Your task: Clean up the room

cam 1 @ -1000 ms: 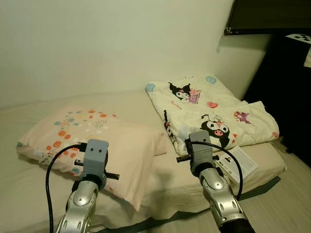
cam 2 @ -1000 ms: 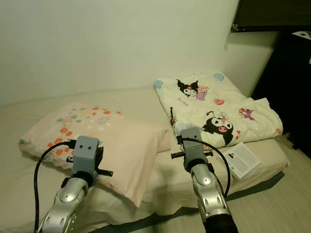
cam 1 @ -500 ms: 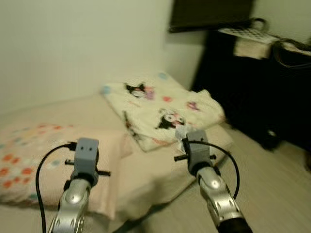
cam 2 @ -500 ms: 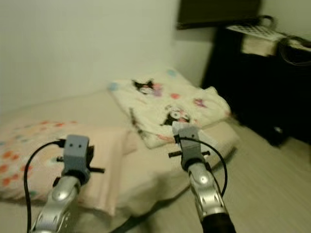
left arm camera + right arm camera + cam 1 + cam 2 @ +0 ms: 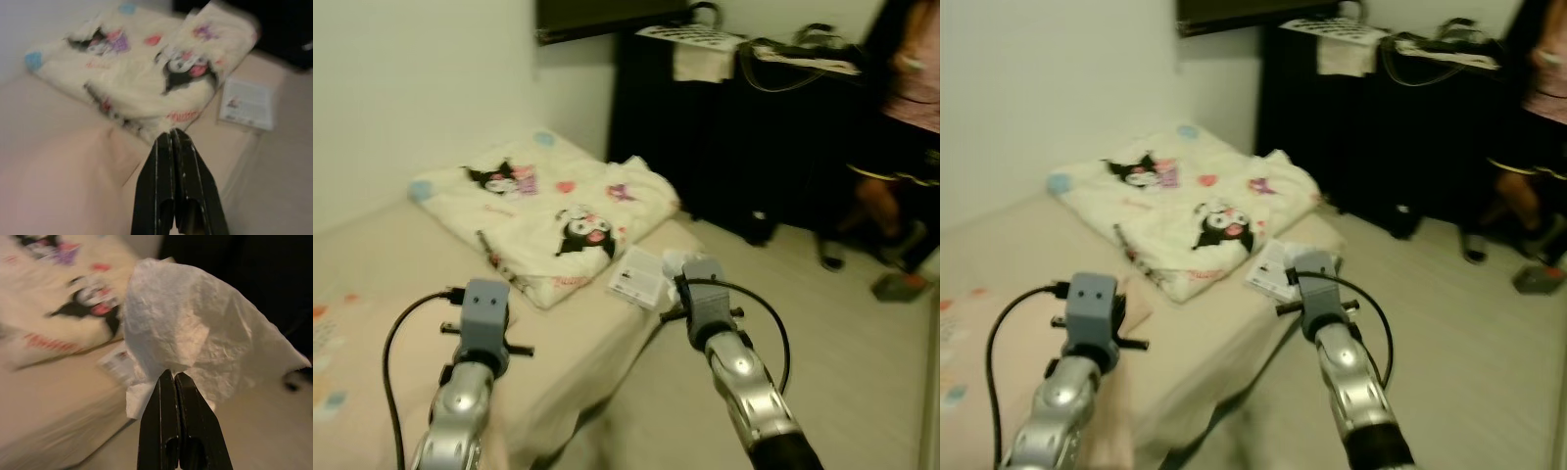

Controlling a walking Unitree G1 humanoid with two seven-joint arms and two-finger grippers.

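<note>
The bed [image 5: 558, 333] has a plain cream sheet. A folded blanket [image 5: 543, 211] with cartoon pictures lies on it near the wall. A small booklet [image 5: 639, 277] lies flat just beside the blanket, at the bed's edge. The pale floor [image 5: 862, 372] runs alongside the bed.

the head views are soft with motion blur. a person [image 5: 901, 127] by the dark cabinet [image 5: 744, 127] is cut off by the top and right edges, legs smeared. the things on the cabinet's top are too blurred to name. the print on the leaflet [image 5: 638, 277] on the bed [image 5: 558, 343] is unreadable. the pillow [image 5: 960, 343] runs off the left edge. in the right wrist view a crumpled tissue [image 5: 195, 342] hides much of what lies behind it.
</note>
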